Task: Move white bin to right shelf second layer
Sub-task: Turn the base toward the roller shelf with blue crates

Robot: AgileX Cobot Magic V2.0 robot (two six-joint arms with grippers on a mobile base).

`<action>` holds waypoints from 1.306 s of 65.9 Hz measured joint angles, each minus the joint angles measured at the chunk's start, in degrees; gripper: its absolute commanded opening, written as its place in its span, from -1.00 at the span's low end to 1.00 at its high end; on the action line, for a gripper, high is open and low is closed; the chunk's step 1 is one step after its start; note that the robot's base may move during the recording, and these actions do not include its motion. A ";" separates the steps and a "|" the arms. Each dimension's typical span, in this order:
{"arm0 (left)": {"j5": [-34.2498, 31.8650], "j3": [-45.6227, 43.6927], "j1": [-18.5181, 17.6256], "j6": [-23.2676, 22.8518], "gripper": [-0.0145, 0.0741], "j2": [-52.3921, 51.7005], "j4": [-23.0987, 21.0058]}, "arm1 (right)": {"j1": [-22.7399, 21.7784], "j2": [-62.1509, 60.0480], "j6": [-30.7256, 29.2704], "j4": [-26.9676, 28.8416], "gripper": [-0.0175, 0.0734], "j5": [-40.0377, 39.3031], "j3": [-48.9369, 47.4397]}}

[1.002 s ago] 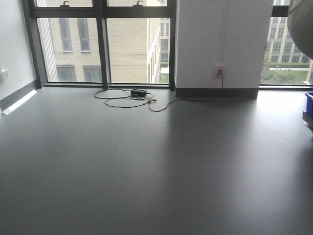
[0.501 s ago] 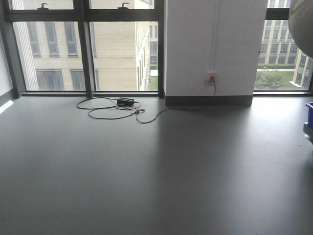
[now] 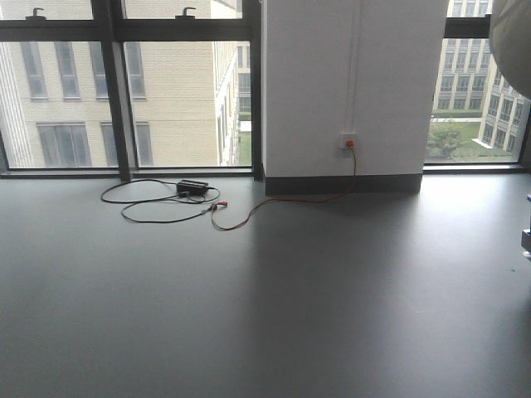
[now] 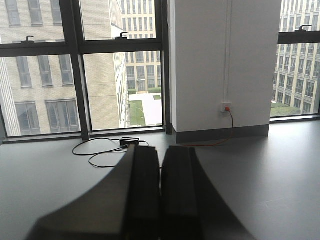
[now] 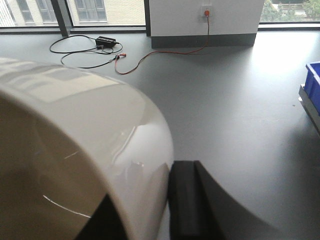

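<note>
My right gripper (image 5: 150,210) is pinching the wall of the white bin (image 5: 90,115). I can see one dark finger pressed on its outside. So the bin sits right at that hand, up on my right side. My left gripper (image 4: 160,155) has its fingers pressed together with nothing in them, so I think the right arm does this job. Past the bin is grey floor (image 3: 265,315). At the far right edge I see a blue crate (image 5: 313,82), so I guess the right shelf second layer is off to the right, but I cannot see it. Far ahead are a cable (image 3: 158,203), a white wall (image 3: 348,75) and windows (image 3: 174,99).
</note>
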 measured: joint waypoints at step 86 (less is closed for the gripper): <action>0.00 0.00 0.00 0.00 -0.48 0.00 0.00 | 0.00 0.00 0.00 0.00 -0.56 0.00 0.00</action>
